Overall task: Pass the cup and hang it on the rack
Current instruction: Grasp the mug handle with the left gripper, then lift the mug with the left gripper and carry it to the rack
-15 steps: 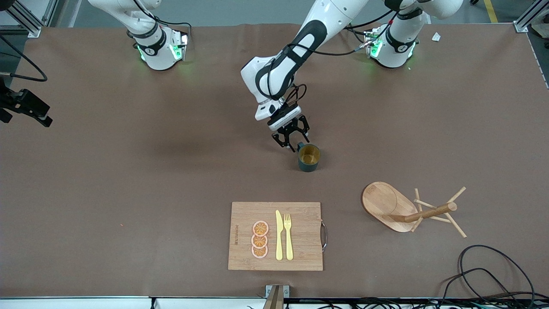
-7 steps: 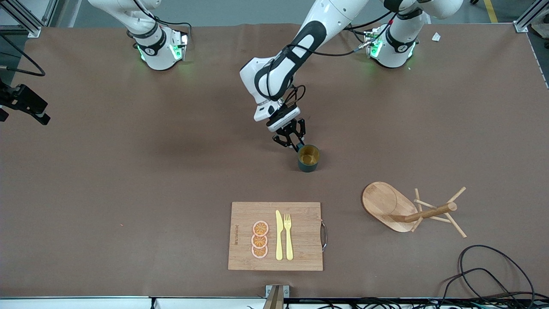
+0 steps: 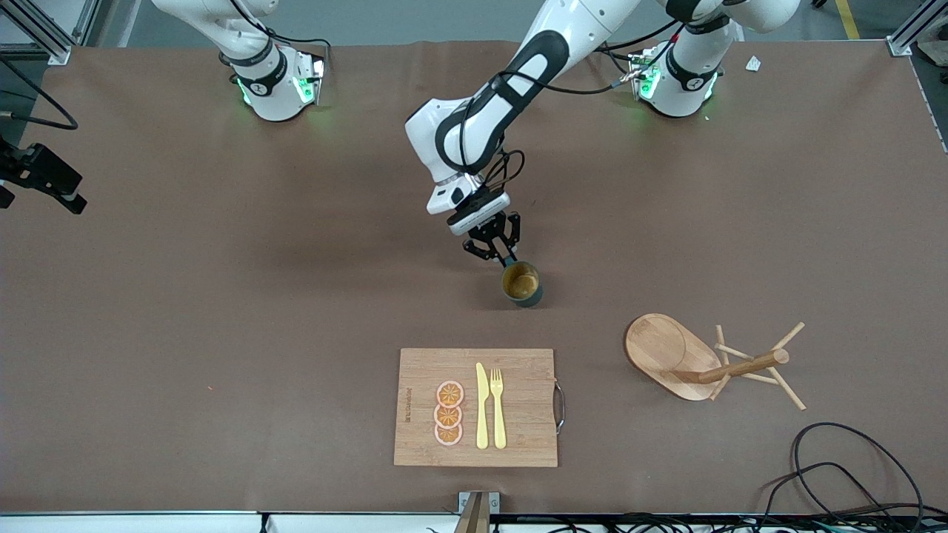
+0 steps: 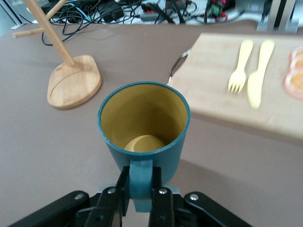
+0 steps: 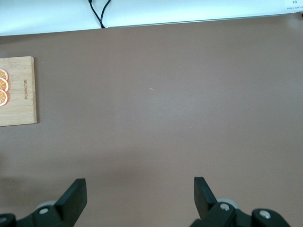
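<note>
Brown mat over the whole table (image 3: 222, 311), bases along the top of the front view. My right gripper (image 5: 140, 191) sits high over bare mat at the right arm's end, fingers spread wide, holding nothing; that arm is waiting

Mid-table: my left gripper (image 3: 495, 249) is clamped narrow on the handle of the cup (image 3: 521, 283). Left wrist view shows both fingers (image 4: 161, 205) pinching the handle tab, cup mouth tipped toward the front camera, yellow inside visible. Looks just lifted or barely off the mat, can't tell for sure. Cutting board (image 3: 475, 407) with knife, fork and orange slices lies nearer the front camera than the cup

Toward the left arm's end: the rack (image 3: 696, 359), nearer the front camera than the cup, post upright on its oval base, pegs angled out

Key relation: the rack sits on the left arm's side, and that arm already has the cup, so it's the nearer arm. Handle is inside my fingers, so threading a peg through it looks tight
</note>
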`<state>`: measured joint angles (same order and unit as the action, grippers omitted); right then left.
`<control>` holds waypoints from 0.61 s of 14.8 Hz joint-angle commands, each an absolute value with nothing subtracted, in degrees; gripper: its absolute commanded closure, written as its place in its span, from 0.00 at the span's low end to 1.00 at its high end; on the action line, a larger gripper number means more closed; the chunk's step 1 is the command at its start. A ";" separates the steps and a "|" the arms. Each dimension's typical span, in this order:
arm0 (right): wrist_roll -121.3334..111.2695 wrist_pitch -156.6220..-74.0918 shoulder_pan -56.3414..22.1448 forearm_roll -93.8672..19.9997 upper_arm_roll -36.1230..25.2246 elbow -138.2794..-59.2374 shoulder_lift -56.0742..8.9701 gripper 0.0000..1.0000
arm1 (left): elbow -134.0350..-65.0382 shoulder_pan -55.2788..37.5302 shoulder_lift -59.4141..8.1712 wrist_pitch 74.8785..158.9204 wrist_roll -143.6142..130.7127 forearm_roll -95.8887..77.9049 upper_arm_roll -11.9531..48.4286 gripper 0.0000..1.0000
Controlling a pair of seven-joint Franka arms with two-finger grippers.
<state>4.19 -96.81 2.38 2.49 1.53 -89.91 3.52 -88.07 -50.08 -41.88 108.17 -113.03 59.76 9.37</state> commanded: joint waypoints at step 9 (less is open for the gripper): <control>3.60 -95.98 2.90 1.93 1.76 -90.09 4.13 0.00 | -74.37 -35.00 -32.18 108.02 -93.52 30.88 10.28 1.00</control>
